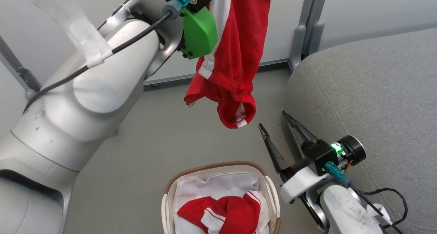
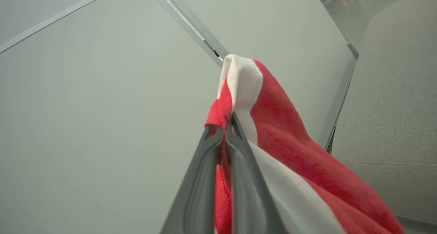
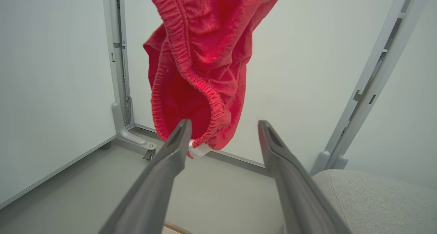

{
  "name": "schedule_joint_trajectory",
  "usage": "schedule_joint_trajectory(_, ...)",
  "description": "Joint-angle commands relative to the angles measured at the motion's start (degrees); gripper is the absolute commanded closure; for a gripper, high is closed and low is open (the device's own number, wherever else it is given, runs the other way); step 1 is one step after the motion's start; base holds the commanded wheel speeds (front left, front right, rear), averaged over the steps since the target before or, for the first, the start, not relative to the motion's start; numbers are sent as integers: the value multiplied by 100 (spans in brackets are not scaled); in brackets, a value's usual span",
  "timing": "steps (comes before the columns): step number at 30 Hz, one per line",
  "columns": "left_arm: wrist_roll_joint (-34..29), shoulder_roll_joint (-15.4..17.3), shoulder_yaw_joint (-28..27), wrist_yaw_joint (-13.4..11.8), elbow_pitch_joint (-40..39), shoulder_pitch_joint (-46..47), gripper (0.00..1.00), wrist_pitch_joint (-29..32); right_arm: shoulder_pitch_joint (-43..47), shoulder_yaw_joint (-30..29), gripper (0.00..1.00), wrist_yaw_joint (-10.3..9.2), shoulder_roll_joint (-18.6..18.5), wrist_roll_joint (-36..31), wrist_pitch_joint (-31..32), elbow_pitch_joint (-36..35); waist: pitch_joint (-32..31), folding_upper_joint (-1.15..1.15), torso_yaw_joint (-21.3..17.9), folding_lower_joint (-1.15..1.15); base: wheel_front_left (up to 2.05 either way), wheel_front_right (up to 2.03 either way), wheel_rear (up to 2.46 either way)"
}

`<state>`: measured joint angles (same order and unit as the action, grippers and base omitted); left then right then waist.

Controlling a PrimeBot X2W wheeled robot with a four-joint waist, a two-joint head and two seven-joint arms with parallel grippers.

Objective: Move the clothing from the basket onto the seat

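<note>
Right at the left gripper (image 2: pixel 227 123), the two dark fingers are pressed tight together on a fold of a red garment (image 2: pixel 283 131), pinching it where a white stripe meets the red. From that pinch the fabric drapes away beside and below the fingers and hangs free in the air, with its gathered elastic band lowest. Past the hanging cloth is a pale wall panel (image 2: pixel 102 107), and further out to one side the grey seat (image 2: pixel 392 107).

The right gripper (image 1: pixel 273 120) has its fingers spread wide, with nothing between them. Just beyond its tips dangles the low end of the same garment; in the head view a strip of floor (image 1: pixel 143 152) shows between cloth and fingertips. Against the outer finger runs the seat's rounded edge. On the inner side, back toward the wrist, the basket (image 1: pixel 211 167) stands on the floor, and a second red garment (image 1: pixel 228 211) lies crumpled on its white liner (image 1: pixel 211 189).
</note>
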<state>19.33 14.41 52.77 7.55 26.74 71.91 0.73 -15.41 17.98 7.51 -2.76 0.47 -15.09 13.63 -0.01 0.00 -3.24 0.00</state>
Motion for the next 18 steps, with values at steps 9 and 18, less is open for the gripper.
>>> schedule_joint_trajectory(9, 174, -273, 190, -14, -197, 170, 100, -5, -610, 174, 0, -5, -23, -223, -12, 736, -49, 0, 268, 0, 0, 0, 0)
schedule_joint_trajectory(18, 329, -304, 421, -14, -692, 99, 100, -47, -933, 6, 0, -5, -24, -304, -12, 1136, -95, 0, 517, 0, 0, 0, 0)
